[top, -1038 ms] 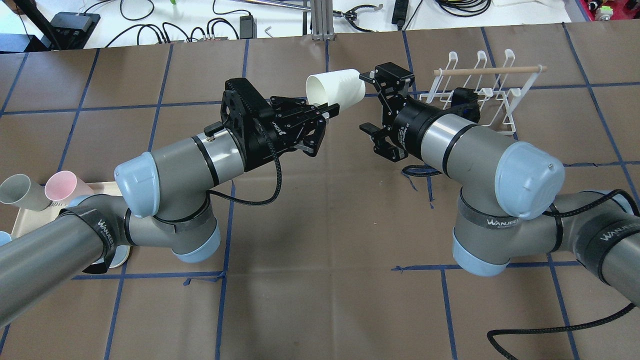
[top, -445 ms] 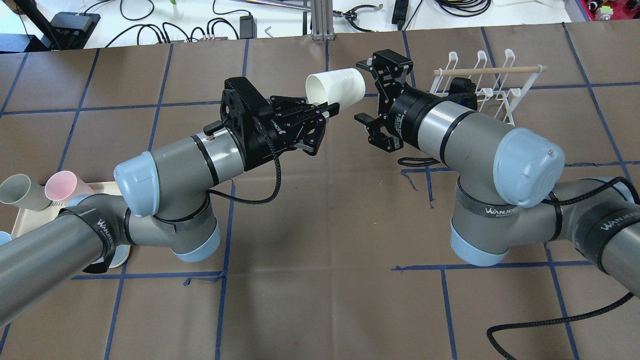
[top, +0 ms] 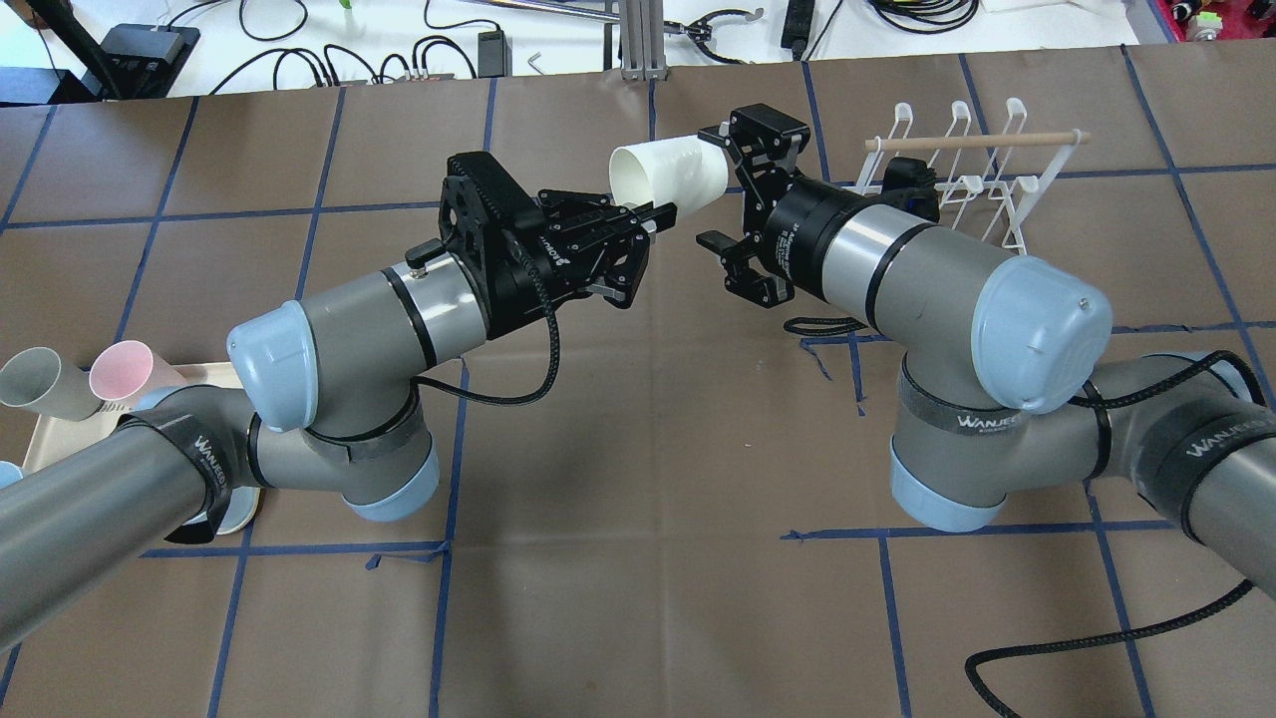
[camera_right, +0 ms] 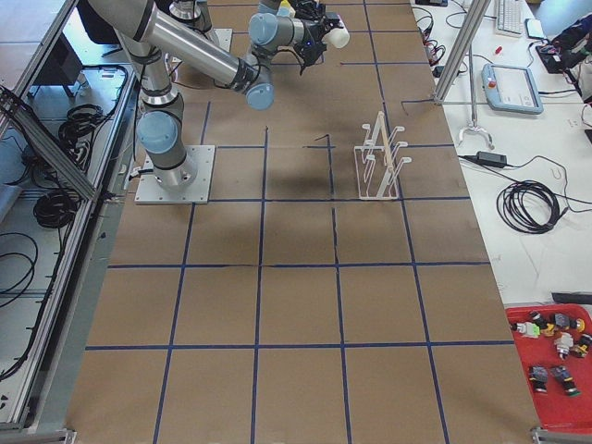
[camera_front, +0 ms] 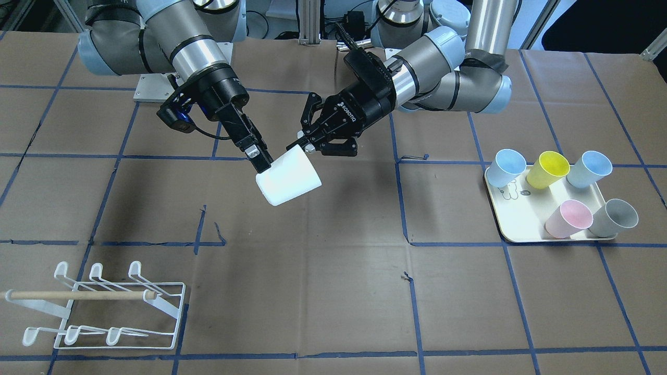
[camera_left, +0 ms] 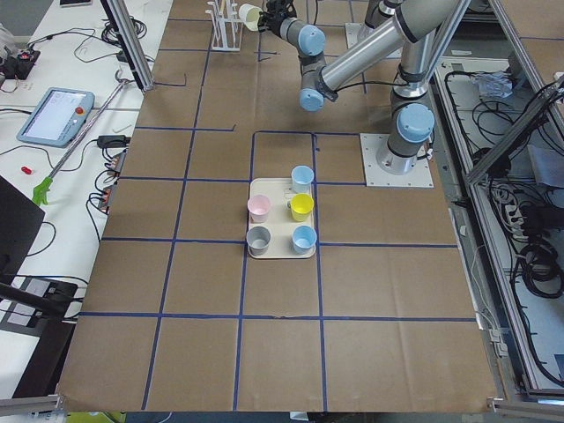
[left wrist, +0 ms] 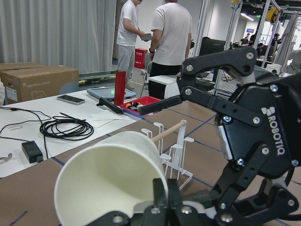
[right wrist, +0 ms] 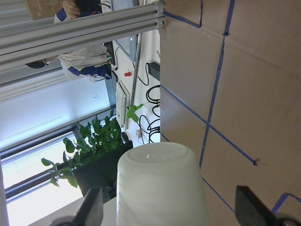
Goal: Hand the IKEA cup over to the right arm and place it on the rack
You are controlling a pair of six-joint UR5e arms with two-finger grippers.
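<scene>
Our right tool, jaws wide, has moved in approx. to the base of the cup; left tool pinches the rim. Handover's nearly set.

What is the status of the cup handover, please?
Left gripper shut on cup rim. Right gripper open, straddling cup base. Cup sideways above table. Rack empty, nothing blocking.

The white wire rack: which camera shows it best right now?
Exterior front-facing: the whole rack stands unobstructed in the lower left corner. Overhead, the right arm covers part of it. The two side views show it small. The left wrist view catches part of it behind the white cup, and the right wrist view misses it.
</scene>
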